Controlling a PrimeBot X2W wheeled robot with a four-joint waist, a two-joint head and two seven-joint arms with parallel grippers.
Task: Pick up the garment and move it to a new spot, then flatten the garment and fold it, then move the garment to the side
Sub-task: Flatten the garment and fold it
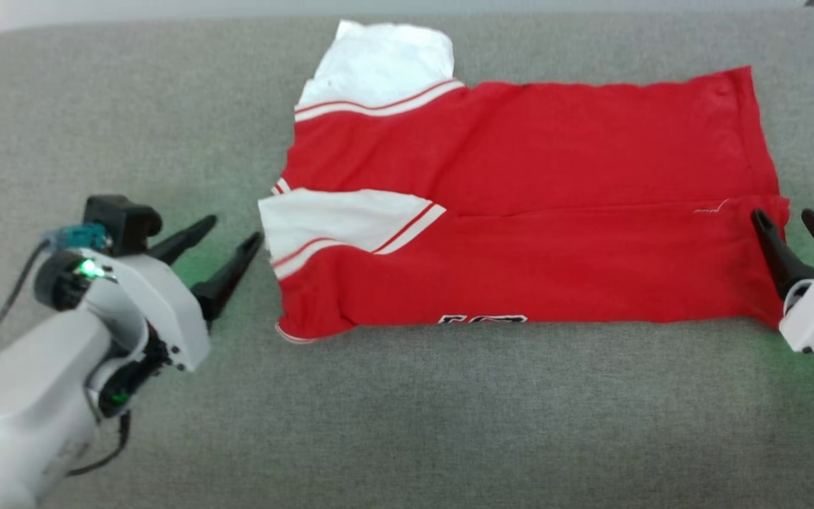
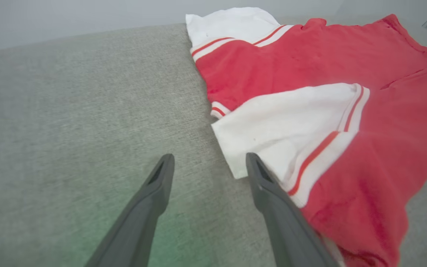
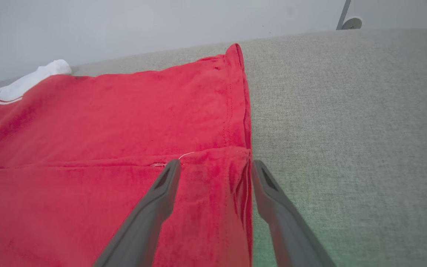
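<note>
Nearest the viewer, the robot's pale left forearm (image 1: 18, 396) reaches toward the left end of the garment (image 1: 520, 212), a red jersey with short white sleeves lying flat on a grey cloth surface (image 1: 449, 424).

At that left end the left gripper (image 1: 236, 232) has its two dark fingers spread apart and holds nothing. One fingertip is just beside the corner of a white flap with red-striped trim (image 1: 336, 226). In the left wrist view that finger overlaps the flap's edge, while the other is over bare grey cloth.

At the garment's right end the right gripper (image 1: 781, 215) is likewise spread apart and empty. In the right wrist view it straddles the red hem, one finger over the fabric and one just off it. It does not touch the cloth.

Along the garment's near edge a sliver of black, white-edged lettering (image 1: 481, 319) peeks out. A long crease runs across the middle, so the near half appears folded up over the far half.

At the garment's far left corner a white sleeve extends outward.

Judged from this, the garment has been placed, flattened and given one lengthwise fold. Any further folding and the move to the side remain.
</note>
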